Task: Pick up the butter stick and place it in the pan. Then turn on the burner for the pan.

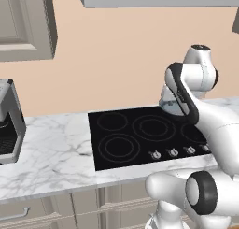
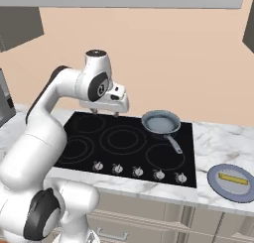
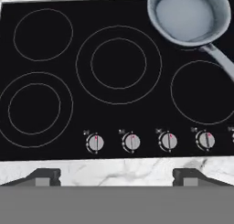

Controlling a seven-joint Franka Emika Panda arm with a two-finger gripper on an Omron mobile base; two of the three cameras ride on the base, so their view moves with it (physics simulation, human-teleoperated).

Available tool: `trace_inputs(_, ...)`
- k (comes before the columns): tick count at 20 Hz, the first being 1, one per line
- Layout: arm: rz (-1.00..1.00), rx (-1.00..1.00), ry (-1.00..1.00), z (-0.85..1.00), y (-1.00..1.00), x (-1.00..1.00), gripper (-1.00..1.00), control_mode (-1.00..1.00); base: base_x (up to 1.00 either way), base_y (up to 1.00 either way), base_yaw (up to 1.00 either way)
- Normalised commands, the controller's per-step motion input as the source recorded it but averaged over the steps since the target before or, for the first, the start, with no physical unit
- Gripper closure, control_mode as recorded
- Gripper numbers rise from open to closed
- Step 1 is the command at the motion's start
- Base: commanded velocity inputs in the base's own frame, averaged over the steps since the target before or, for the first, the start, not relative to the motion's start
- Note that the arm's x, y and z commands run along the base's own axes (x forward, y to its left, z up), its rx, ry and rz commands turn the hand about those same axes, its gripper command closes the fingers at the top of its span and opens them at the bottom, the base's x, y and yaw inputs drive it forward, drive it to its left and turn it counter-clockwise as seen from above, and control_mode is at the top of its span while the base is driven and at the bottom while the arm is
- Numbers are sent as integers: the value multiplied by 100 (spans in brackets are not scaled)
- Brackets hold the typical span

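Hand spread, empty — butter stick on plate, pan between.

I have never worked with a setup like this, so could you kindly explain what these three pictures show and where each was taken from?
All three pictures are rendered views of a simulated kitchen. The machine is a white robot arm on a base that can drive. Two cameras ride on that base, one behind the arm to its left, one to its right, both looking down at a black cooktop set in a marble counter. The third camera sits on the hand and looks along the tool, whose two dark fingertips rise at the bottom, apart and holding nothing. On a back burner stands the pan, which is empty. To the right, on the counter, a blue plate carries the butter stick. A row of knobs runs along the cooktop's front edge.
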Motion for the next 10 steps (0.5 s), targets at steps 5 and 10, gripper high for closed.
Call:
trace_inputs(5,-43,1,6,-12,-95,-2,-100,-100,0,0,0)
trace_inputs(10,-57,1,1,-13,-71,0,-100,-100,0,0,0)
